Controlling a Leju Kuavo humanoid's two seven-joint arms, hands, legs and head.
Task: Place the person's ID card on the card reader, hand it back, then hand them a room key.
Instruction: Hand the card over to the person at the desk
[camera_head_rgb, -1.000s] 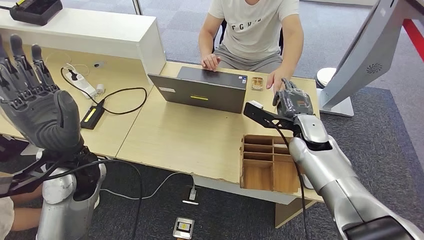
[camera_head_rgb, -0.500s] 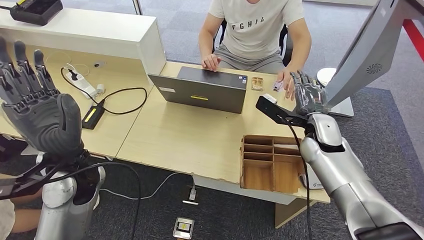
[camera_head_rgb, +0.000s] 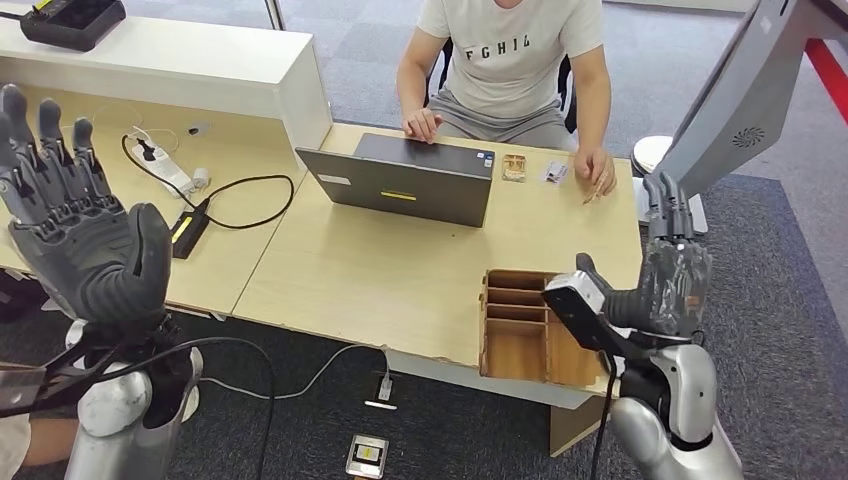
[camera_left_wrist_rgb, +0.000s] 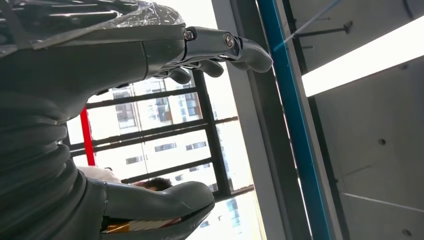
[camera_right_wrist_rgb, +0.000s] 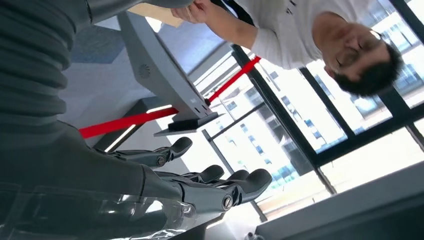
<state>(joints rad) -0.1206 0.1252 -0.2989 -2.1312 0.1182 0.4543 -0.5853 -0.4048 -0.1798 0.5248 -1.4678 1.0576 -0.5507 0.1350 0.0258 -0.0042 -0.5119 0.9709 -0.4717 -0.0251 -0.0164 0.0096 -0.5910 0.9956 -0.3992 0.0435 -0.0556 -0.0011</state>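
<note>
A pale wooden counter (camera_head_rgb: 400, 270) runs across a carpeted office floor, with big windows behind. Nearest, the left hand (camera_head_rgb: 85, 225) is raised at the counter's near left, fingers straight and apart, holding nothing. The right hand (camera_head_rgb: 672, 270) stands upright off the counter's near right corner, fingers straight and close together, thumb out, also holding nothing.

Between them, at the near edge, sits a wooden divided tray (camera_head_rgb: 535, 325) that may hold the room keys; its contents cannot be made out. Mid-counter is an open laptop (camera_head_rgb: 415, 180), and to the left a power strip (camera_head_rgb: 165, 168) with its cables.

At the far edge, a small pale card (camera_head_rgb: 553, 172), probably the ID card, lies flat just beside the person's hand (camera_head_rgb: 597, 170). A small wooden stand (camera_head_rgb: 515, 166) sits near it; whether that is the card reader cannot be told.

The card should be light, stiff, thin and slippery. Lying flat, it offers little to grip, so a pinch on opposite long edges, or sliding it to the counter's edge first, looks safest.
</note>
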